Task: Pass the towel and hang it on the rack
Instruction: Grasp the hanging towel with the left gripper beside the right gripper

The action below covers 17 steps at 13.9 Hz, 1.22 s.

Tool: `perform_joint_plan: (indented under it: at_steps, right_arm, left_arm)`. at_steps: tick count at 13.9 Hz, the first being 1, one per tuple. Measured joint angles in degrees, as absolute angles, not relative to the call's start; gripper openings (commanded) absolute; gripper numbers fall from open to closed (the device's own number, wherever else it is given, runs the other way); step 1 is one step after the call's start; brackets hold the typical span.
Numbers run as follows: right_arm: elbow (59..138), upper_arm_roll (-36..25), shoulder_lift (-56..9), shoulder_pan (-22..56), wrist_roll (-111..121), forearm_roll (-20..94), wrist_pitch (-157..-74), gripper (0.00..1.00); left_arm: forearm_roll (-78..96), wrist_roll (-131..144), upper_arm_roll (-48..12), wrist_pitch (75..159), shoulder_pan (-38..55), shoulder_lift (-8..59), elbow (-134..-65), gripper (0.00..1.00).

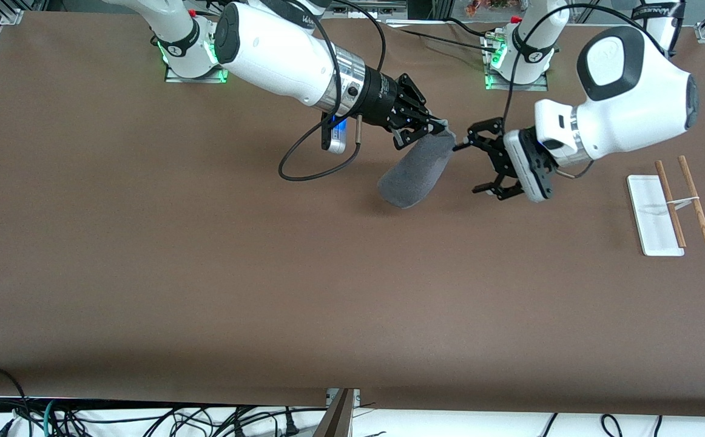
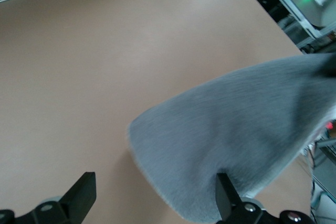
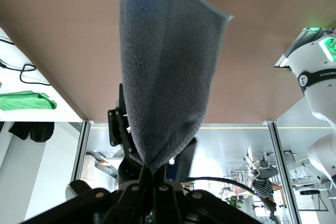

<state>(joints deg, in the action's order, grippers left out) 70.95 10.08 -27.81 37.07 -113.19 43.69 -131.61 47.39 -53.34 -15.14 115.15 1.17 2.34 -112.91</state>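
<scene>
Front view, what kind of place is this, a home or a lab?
Likely a robotics lab: two arms bolted to a brown table, loose cables along its edge, and the right gripper holding the towel.

A fuzzy grey-blue microfibre towel (image 3: 165,72) with a stitched edge hung down the middle of the frame, wide at the top and narrowing to a bunched point at the bottom centre. There the black fingers of the right gripper (image 3: 153,178) were pinched together on that point. A second black gripper (image 3: 126,129) showed just past the cloth at lower left of centre; its fingers could not be made out. The brown table surface (image 3: 63,30) filled the upper half. A white robot arm base (image 3: 315,77) with a green light sat at the right edge.
</scene>
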Motion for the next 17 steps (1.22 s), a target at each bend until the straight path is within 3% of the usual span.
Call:
perform_joint_plan:
  at_steps: [8, 10, 11, 15, 17]
  right_arm:
    - [70.9, 10.1, -27.8, 37.1, -113.2, 43.7, -131.6, 0.0]
    - [70.9, 10.1, -27.8, 37.1, -113.2, 43.7, -131.6, 0.0]
    - [70.9, 10.1, -27.8, 37.1, -113.2, 43.7, -131.6, 0.0]
    - [70.9, 10.1, -27.8, 37.1, -113.2, 43.7, -131.6, 0.0]
    - [70.9, 10.1, -27.8, 37.1, -113.2, 43.7, -131.6, 0.0]
  left_arm:
    - [47.4, -57.9, -17.1, 110.1, -0.6, -2.0, -113.5, 1.0]
    - [47.4, -58.4, -17.3, 110.0, -0.7, -2.0, -113.8, 0.95]
    - [47.4, -58.5, -17.5, 110.1, -0.7, -2.0, -113.9, 0.85]
    - [47.4, -58.6, -17.6, 111.5, -0.7, -1.8, -114.1, 0.04]
    - [47.4, -58.7, -17.6, 112.0, -0.7, -1.2, -114.3, 0.0]
